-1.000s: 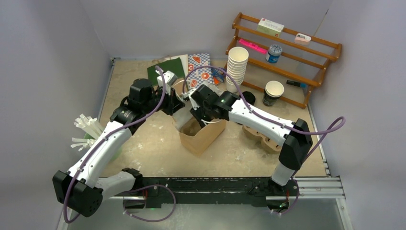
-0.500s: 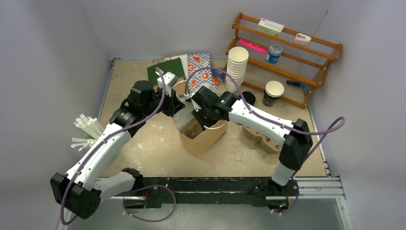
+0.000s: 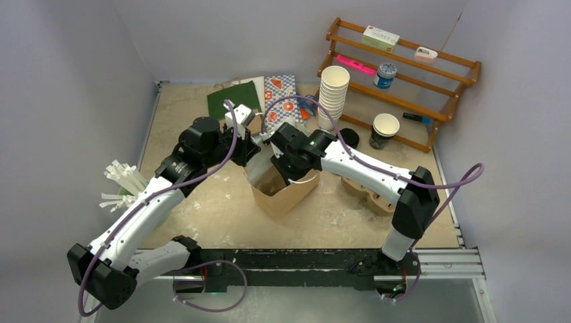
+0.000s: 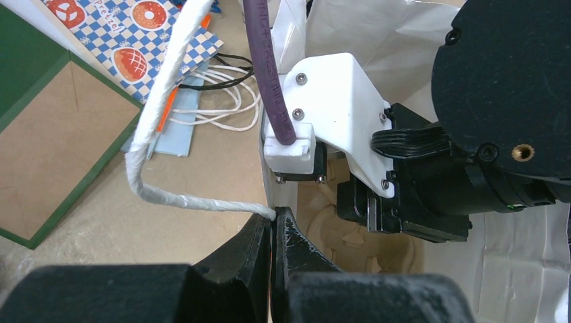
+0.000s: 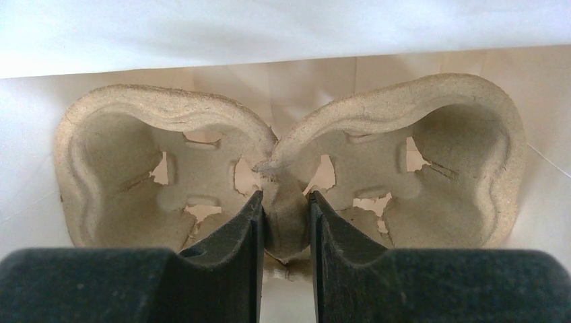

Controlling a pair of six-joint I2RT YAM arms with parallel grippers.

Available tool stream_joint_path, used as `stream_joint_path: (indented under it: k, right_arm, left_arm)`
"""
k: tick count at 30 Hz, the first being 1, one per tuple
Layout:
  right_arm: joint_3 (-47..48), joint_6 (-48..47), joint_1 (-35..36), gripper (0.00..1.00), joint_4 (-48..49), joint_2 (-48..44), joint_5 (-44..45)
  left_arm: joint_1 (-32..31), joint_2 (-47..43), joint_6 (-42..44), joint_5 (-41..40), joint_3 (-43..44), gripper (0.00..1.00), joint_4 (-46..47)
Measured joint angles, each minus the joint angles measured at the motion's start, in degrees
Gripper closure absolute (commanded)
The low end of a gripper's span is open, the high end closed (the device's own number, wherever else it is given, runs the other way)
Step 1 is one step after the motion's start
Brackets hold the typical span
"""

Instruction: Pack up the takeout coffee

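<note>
Currently the left gripper has its fingers pressed together on the far left rim of the paper bag, right where the twisted paper handle joins the edge. The handle loops up and away from the fingertips, to their left.

Right gripper is down inside the bag, just across the opening from the left gripper. Its jaws pinch the centre ridge of a pulp cup carrier. One cup well lies either side of the fingers and both wells are bare. The bag's white inner wall closes in behind and beside the carrier.

Takeout coffee: the black-lidded cup stands outside the bag, beyond the right gripper and off to its right. It is well apart from both grippers and neither touches it. It sits just beside the foot of the stack of white cups. The white-lidded cup I cannot make out in any view.

Further right of the right gripper, a dark lidless cup stands at the foot of the wooden rack. Beyond the left gripper's fingertips lies a blue checked sheet printed with doughnuts, next to a green-edged board.
</note>
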Motion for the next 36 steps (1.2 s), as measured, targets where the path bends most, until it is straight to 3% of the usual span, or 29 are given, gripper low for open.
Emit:
stream_joint_path:
  k: [36]
  right_arm:
    - [-2.8,-0.2,0.0,0.91,0.6,4.4,-1.0]
  left_arm:
    - [-0.4,-1.0,4.5,-1.9,-2.9,0.98,2.4]
